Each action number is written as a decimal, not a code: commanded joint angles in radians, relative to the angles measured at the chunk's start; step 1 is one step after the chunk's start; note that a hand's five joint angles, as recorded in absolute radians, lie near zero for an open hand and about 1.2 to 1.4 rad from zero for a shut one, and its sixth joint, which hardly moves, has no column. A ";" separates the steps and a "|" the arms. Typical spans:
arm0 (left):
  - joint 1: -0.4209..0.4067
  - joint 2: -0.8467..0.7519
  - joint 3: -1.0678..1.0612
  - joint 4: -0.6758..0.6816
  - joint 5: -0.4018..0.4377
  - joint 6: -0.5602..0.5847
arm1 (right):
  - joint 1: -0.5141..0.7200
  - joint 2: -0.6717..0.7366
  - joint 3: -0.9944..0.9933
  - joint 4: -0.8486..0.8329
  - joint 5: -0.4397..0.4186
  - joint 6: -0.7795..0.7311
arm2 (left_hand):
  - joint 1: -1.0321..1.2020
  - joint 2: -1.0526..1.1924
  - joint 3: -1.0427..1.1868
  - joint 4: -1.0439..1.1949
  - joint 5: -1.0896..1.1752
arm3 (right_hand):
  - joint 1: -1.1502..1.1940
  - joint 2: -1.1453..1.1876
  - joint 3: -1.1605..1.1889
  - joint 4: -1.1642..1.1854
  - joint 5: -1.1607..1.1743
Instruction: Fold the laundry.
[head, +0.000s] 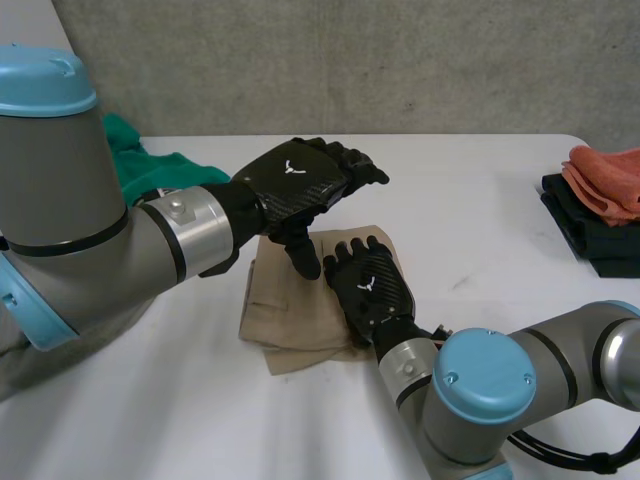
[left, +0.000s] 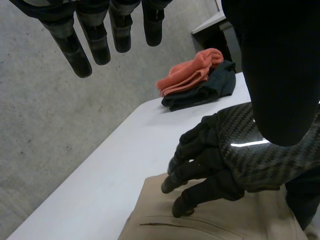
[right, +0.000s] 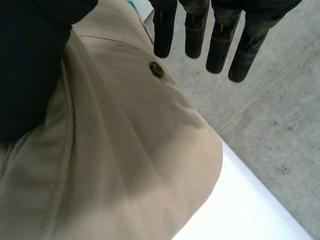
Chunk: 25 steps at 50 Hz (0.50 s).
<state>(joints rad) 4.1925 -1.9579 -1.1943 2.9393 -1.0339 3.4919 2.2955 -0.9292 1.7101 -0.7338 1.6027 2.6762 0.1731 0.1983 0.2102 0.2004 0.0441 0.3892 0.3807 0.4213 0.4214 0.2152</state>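
A tan garment (head: 295, 315) lies folded into a small packet at the table's middle. My right hand (head: 370, 285) hovers palm down over its right part, fingers spread just above the cloth, open. Under that hand's palm the tan garment (right: 125, 160) shows a dark button (right: 157, 69), with the straight fingers (right: 200, 35) above it. My left hand (head: 300, 180) hovers over the garment's far edge, open and holding nothing. Its straight fingers (left: 85, 45) hang in the air above my right hand (left: 245, 155) and the tan garment (left: 210, 225).
A green cloth (head: 140, 165) lies at the back left behind my left arm. A stack of an orange cloth (head: 610, 180) on dark folded cloths (head: 595, 235) sits at the table's right edge, the same stack (left: 197, 82) beyond my right hand. White table (head: 480, 200) lies between.
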 joint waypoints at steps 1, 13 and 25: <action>0.001 0.002 -0.024 0.000 0.000 0.007 | -0.002 -0.074 0.039 0.165 -0.004 0.016 | 0.046 0.021 0.009 0.019 0.001 | -0.215 -0.206 -0.247 -0.247 -0.215; 0.000 0.002 -0.027 0.000 0.003 0.007 | -0.013 -0.083 0.045 0.203 -0.017 0.065 | 0.049 0.024 0.012 0.022 0.004 | -0.215 -0.206 -0.247 -0.247 -0.215; 0.001 0.002 -0.025 0.000 0.003 0.007 | -0.011 0.026 -0.083 0.195 -0.015 0.053 | 0.049 0.024 0.012 0.022 0.004 | -0.140 -0.131 -0.172 -0.172 -0.140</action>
<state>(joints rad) 4.1926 -1.9558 -1.2196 2.9400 -1.0308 3.4991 2.2838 -0.9478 1.6800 -0.5374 1.5868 2.7381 0.1731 0.1983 0.2102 0.2005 0.0440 0.1874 0.2224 0.2121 0.2331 0.0608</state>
